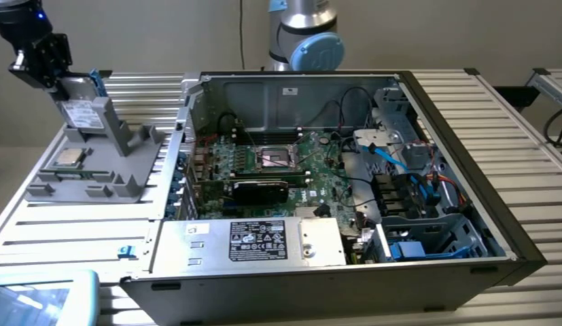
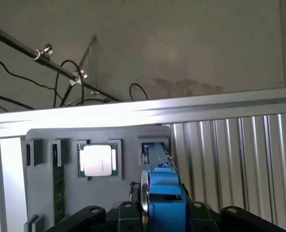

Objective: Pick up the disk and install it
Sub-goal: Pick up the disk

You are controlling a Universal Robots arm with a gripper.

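Notes disk [image 1: 81,105] at upper left, upright at grey holder [image 1: 126,159] slot, gripper [image 1: 54,73] clamped on its top edge; judges pickup begun, transfer to case [image 1: 462,204] and install not yet done.

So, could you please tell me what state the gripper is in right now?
Gripper: closed on the disk, which is upright at the grey holder.
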